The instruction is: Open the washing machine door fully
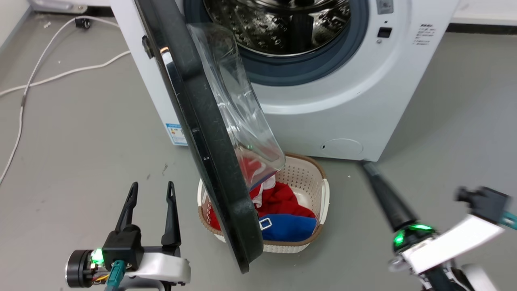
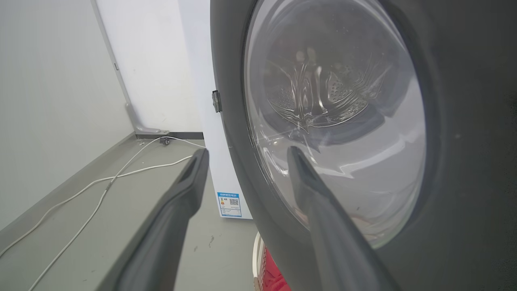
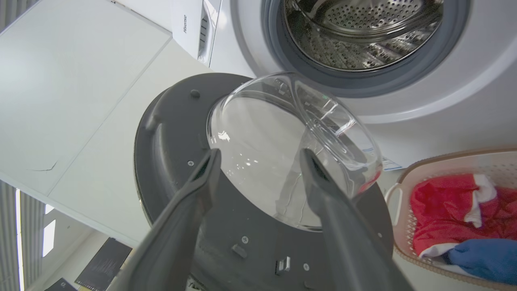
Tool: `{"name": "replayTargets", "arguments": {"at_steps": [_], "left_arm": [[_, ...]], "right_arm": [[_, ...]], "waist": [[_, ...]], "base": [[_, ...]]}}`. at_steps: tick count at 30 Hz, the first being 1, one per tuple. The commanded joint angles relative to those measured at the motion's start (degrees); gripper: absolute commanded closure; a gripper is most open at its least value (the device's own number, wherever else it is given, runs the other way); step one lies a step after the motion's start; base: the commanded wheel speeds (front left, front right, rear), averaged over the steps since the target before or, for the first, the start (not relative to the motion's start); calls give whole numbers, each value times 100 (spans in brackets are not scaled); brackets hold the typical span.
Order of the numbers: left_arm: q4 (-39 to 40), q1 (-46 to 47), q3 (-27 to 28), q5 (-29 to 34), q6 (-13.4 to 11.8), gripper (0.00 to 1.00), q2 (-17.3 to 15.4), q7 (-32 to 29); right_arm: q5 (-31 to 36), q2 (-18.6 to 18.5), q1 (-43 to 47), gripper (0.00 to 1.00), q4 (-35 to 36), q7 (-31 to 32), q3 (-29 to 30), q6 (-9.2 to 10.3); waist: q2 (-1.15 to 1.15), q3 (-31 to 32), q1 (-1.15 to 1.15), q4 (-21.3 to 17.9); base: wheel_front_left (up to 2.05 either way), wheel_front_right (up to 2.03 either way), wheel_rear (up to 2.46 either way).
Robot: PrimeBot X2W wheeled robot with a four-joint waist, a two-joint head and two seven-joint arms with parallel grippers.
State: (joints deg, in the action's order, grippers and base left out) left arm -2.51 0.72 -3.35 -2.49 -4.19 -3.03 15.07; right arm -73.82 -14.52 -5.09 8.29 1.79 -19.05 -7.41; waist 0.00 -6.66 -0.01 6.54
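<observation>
The white washing machine [image 1: 323, 117] stands at the top of the head view, its steel drum [image 1: 278, 24] exposed. The washing machine door [image 1: 210, 161], black with a clear glass bowl [image 1: 238, 101], stands swung out roughly square to the front, edge-on to me. My left gripper [image 1: 151, 194] is open on the door's outer side, low and apart from it; in the left wrist view its gripper [image 2: 247, 153] points at the door's outer face [image 2: 464, 121]. My right gripper [image 3: 259, 157] is open, facing the door's inner side [image 3: 173, 133]; its blurred fingers [image 1: 387, 198] show at the lower right.
A cream laundry basket [image 1: 307, 173] with red and blue clothes sits on the floor under the door's free edge, before the machine. White cables [image 1: 40, 64] run over the grey floor at the left. A wall [image 2: 48, 101] stands beyond them.
</observation>
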Motion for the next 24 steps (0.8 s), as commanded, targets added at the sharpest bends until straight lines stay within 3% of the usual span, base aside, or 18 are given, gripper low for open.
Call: {"name": "replayTargets", "arguments": {"at_steps": [1,4,7,10,16,24], "left_arm": [[9,-69,15,32,3,0,-18,16],[21,-156,102,30,7,0,-29,16],[27,-237,181,41,5,0,-36,16],[42,-308,237,61,15,0,-35,16],[70,-382,289,95,51,0,-35,16],[84,-377,224,131,88,0,-25,16]], "right_arm": [[138,-16,96,0,-6,-196,58,-15],[1015,-144,151,0,-258,-1133,325,-15],[1869,-55,181,0,-509,-1595,692,-15],[2986,72,242,0,-526,-1689,1137,-15],[5301,673,554,0,-2,-1695,1994,-8],[6432,1093,1082,0,61,-1697,2426,-8]], "waist": [[0,66,1,-59],[0,162,1,-143],[0,250,1,-214],[0,319,1,-274],[0,394,1,-337],[0,441,1,-324]], "base": [[0,0,0],[0,0,0],[0,0,0],[0,0,0],[0,0,0],[0,0,0]]}}
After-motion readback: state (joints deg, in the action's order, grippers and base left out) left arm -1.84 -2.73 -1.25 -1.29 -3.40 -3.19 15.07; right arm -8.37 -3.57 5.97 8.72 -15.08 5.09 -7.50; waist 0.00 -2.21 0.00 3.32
